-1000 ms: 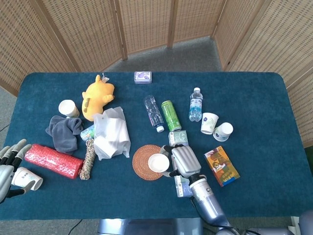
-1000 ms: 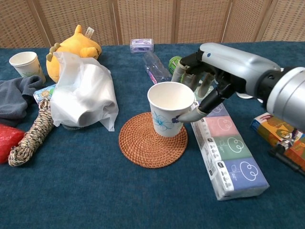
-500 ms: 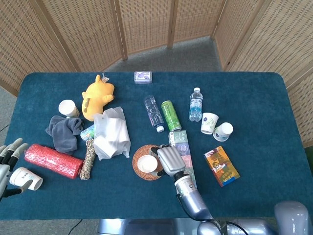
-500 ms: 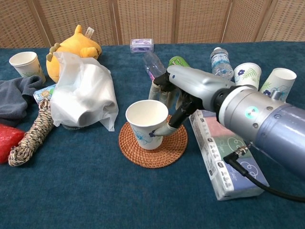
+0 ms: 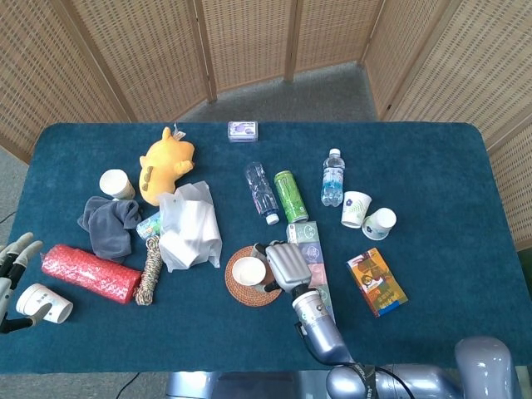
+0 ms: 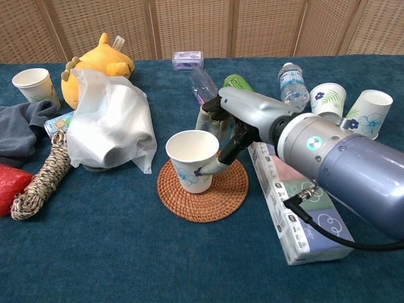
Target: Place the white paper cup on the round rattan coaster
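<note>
The white paper cup point(image 6: 189, 158) with a blue flower print is held upright just above the left part of the round rattan coaster point(image 6: 214, 196). My right hand point(image 6: 222, 135) grips it from the right, the thumb against its side wall and the other fingers behind it. In the head view the cup point(image 5: 248, 271) is held over the coaster point(image 5: 243, 293), with the right hand point(image 5: 283, 264) beside it. My left hand point(image 5: 12, 264) shows at the table's left edge with its fingers spread, holding nothing.
A tissue pack point(image 6: 302, 214) lies just right of the coaster, and a white plastic bag point(image 6: 110, 123) and a rope bundle point(image 6: 39, 180) lie to its left. Bottles, a green can point(image 5: 290, 196) and two more cups point(image 5: 366, 214) are behind. Another cup point(image 5: 43, 304) lies by the left hand.
My right hand has carried the cup left and down, from above the coaster's right edge to just above its left part. The left hand has barely moved.
</note>
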